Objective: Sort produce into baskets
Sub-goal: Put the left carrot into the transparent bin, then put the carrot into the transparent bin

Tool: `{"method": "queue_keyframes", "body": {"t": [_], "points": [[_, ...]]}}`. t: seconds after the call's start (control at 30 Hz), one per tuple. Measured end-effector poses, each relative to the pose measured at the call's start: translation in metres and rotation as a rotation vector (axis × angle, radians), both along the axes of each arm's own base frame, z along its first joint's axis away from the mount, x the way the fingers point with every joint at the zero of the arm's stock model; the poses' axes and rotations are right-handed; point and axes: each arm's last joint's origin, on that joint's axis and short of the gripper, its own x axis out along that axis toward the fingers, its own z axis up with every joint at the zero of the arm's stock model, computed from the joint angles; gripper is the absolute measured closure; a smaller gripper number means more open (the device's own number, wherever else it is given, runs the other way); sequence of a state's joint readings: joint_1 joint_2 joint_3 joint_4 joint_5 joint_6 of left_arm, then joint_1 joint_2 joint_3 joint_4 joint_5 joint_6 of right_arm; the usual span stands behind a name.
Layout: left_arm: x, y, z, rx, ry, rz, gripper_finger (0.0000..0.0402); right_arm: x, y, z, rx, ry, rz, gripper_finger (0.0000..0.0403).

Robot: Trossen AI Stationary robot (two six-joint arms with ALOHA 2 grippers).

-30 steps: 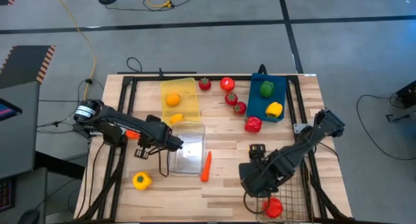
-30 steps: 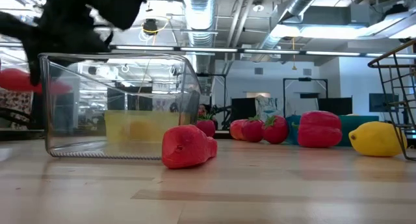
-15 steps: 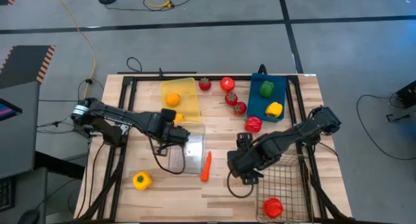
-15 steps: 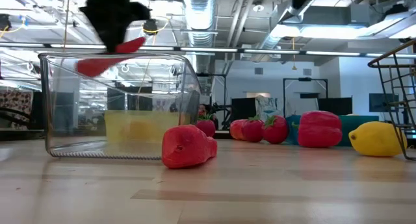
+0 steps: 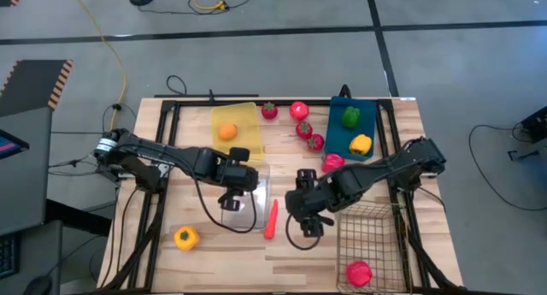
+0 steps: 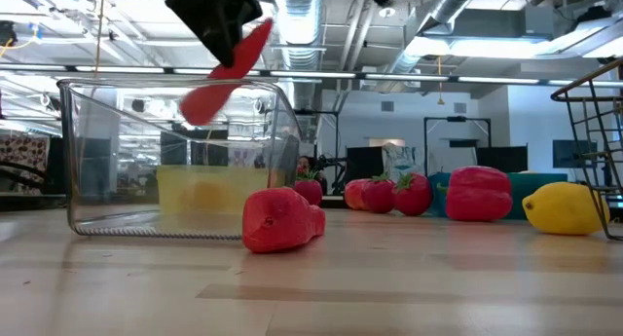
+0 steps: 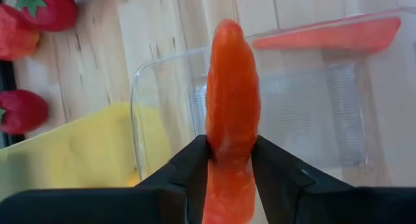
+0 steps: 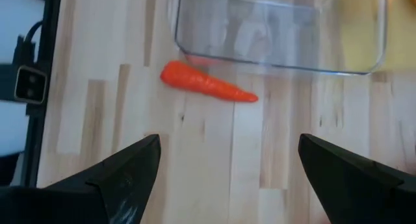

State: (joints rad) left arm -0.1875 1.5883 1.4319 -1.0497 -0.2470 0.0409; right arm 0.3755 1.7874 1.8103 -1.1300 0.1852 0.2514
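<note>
My left gripper (image 5: 234, 179) is shut on an orange carrot (image 7: 232, 100) above the clear bin (image 5: 249, 201). In the low view the held carrot (image 6: 226, 75) hangs slanted over the bin's rim (image 6: 175, 83). A second carrot (image 5: 272, 218) lies flat on the table just right of the clear bin. My right gripper (image 5: 308, 216) is open and empty beside it, and the right wrist view shows the lying carrot (image 8: 207, 83) ahead of its fingers. The yellow bin (image 5: 244, 115) holds an orange (image 5: 226, 132). The blue bin (image 5: 342, 139) holds a green pepper and a yellow pepper. My left gripper pinches the carrot's two sides (image 7: 214, 152) between its two fingers (image 7: 195, 165), which lie across it. The carrot is lifted clear above the clear bin. It slants, with its free end (image 6: 195, 107) lower than the held part.
The wire-mesh basket (image 5: 376, 231) at the near right holds a red piece (image 5: 357, 272). A red pepper (image 5: 332, 162), strawberries and tomatoes (image 5: 304, 129) lie between the yellow and blue bins. A yellow pepper (image 5: 186, 238) lies near the table's near left corner.
My left gripper has carried the carrot toward the table's right, to above the clear bin, and the carrot has tipped to a steeper slant. My right gripper has left the wire-mesh basket and gone left toward the lying carrot. The red piece stays in the basket.
</note>
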Motion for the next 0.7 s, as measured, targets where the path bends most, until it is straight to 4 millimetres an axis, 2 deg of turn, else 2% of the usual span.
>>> {"method": "queue_keyframes", "body": {"t": [0.4,0.7], "points": [[-0.003,0.006,0.0,0.007,0.035,0.017,0.0201,0.006,-0.013,0.001,0.008,-0.019,-0.04,0.001],[-0.015,0.008,-0.002,0.033,0.15,0.003,0.0201,0.008,-0.009,0.0,-0.025,-0.027,0.035,0.001]]}}
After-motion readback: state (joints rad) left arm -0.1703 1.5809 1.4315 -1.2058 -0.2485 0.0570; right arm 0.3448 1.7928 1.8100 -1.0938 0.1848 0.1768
